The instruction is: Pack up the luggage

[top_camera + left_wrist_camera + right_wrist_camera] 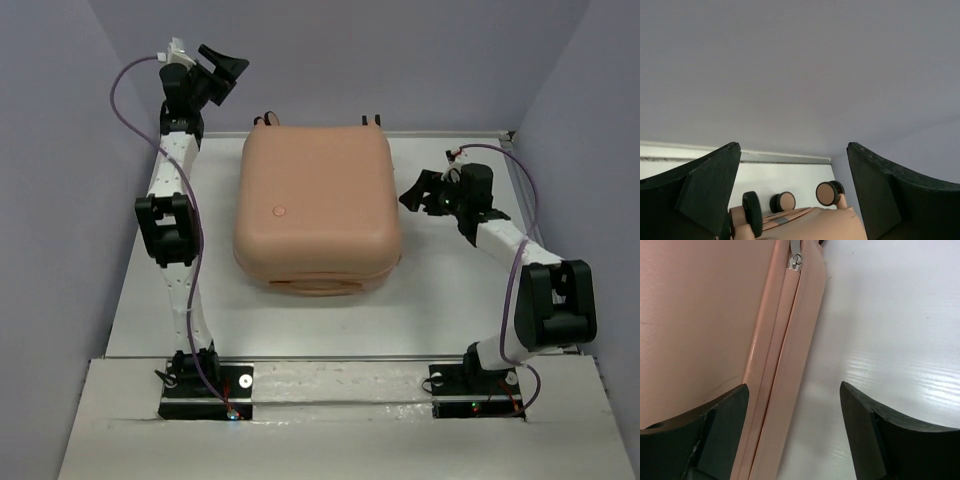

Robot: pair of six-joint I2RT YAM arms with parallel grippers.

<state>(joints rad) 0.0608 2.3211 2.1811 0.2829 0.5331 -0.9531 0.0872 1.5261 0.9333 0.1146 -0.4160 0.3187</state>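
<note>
The peach-pink luggage (318, 208) lies flat and closed in the middle of the white table. My left gripper (222, 72) is open and empty, raised high at the far left, above and left of the luggage's back corner. Its wrist view shows the luggage's back end (810, 225) with its caster wheels (828, 193). My right gripper (418, 190) is open and empty, just right of the luggage's right edge, low over the table. Its wrist view shows the zipped seam (775, 385) and a metal zipper pull (797, 259).
The white table (450, 290) is bounded by lavender walls at the back and sides. A grey ledge (340, 420) at the near edge carries both arm bases. Purple cables run along each arm.
</note>
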